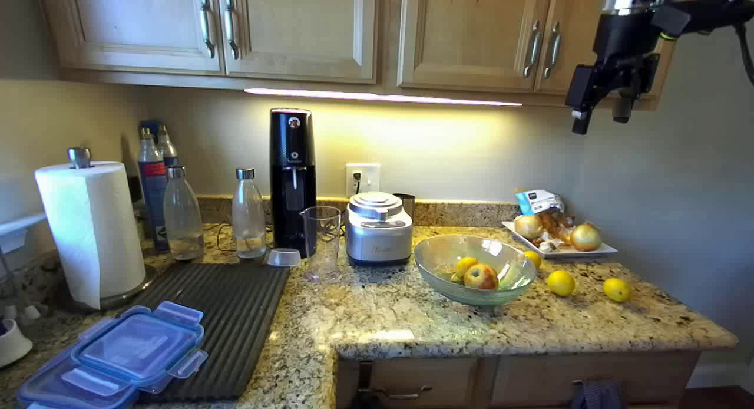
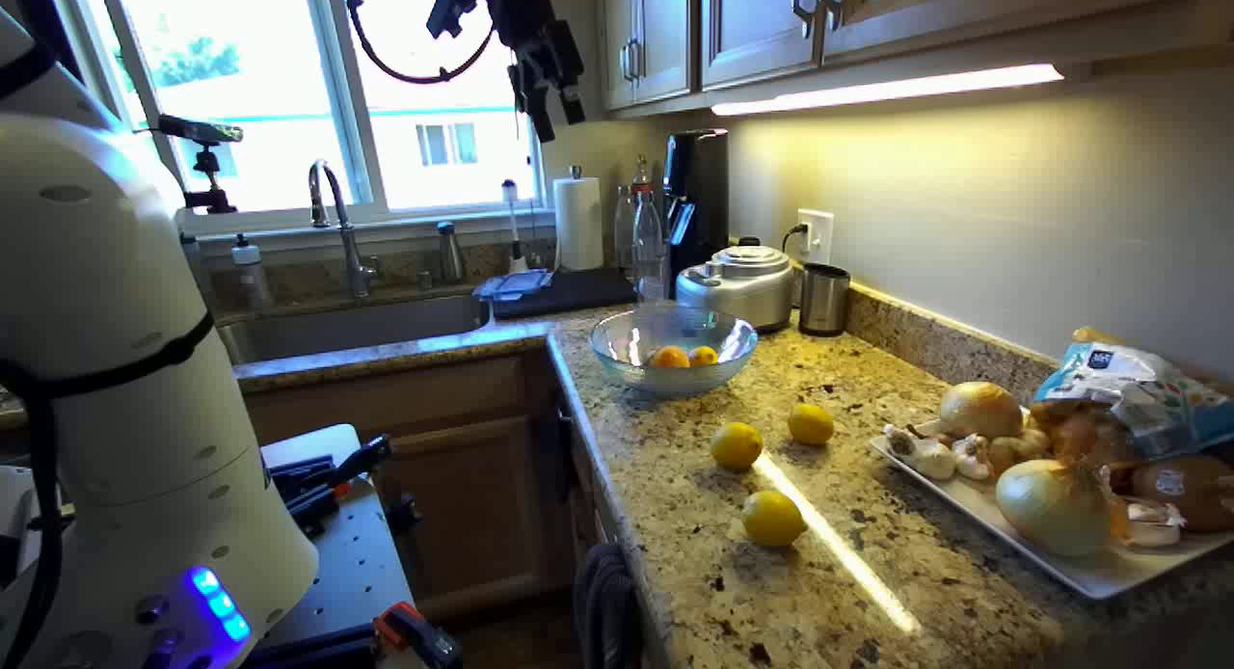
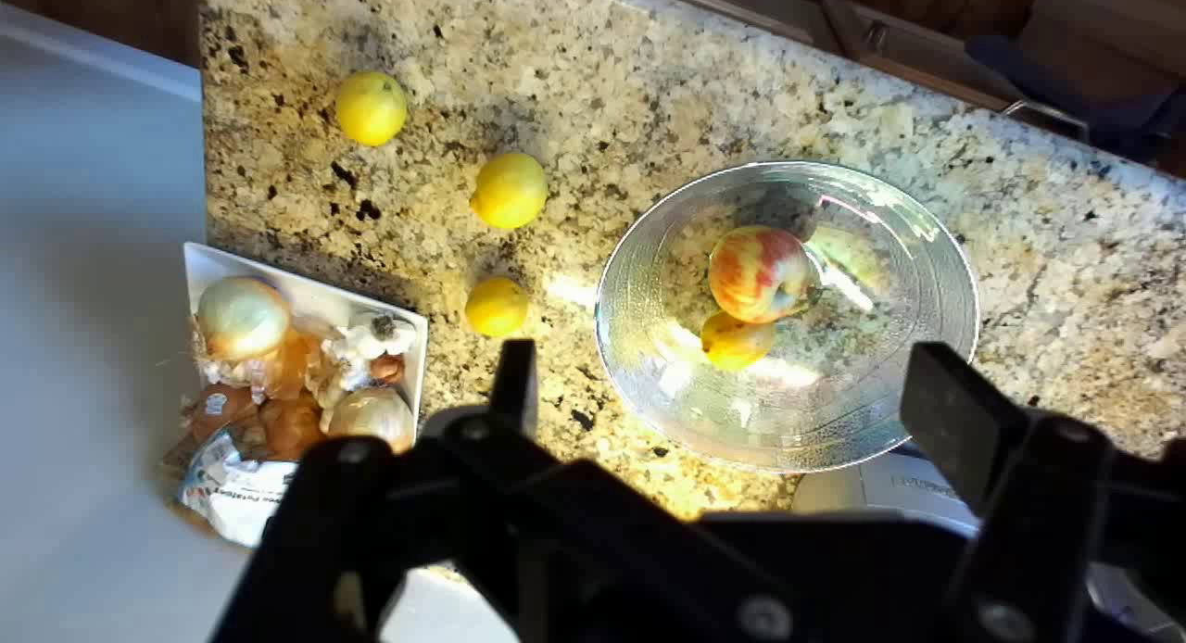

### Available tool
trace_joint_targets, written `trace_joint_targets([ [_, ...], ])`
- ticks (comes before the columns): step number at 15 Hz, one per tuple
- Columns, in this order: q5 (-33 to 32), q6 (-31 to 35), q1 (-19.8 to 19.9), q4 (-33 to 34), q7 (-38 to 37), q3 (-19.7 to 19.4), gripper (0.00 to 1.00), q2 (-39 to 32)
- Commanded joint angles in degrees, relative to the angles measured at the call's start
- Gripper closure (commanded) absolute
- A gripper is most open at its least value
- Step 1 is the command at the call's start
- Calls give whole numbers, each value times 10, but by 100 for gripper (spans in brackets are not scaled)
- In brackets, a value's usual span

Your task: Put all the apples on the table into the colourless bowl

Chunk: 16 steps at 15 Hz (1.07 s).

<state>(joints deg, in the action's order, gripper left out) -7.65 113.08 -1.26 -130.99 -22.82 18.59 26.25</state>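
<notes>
Three small yellow lemons lie on the speckled granite table. In the wrist view they are the upper-left lemon, the middle lemon and the lower lemon. To their right stands the colourless bowl, of clear glass. It holds a red-and-yellow apple and a yellow fruit touching it. Both exterior views show my gripper high above the countertop, apart from everything. Its fingers are spread wide in the wrist view, and it is open with nothing held.
A white plate carries onions, garlic and a bag near the wall. Behind the bowl is a silver cooker, with a glass pitcher and bottles farther along. Upper cabinets overhang the counter. A dark ribbed mat bears plastic lids.
</notes>
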Motion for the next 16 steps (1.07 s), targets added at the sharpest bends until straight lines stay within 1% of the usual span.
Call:
trace_joint_targets([
  [1,-7,-2,-15,1,-6,-12,0,-3],
  [8,-7,5,-13,-2,-5,-16,0,-3],
  [12,1,12,-5,-6,-2,-39,0,-21],
  [16,-7,30,10,-10,-13,-68,0,-55],
])
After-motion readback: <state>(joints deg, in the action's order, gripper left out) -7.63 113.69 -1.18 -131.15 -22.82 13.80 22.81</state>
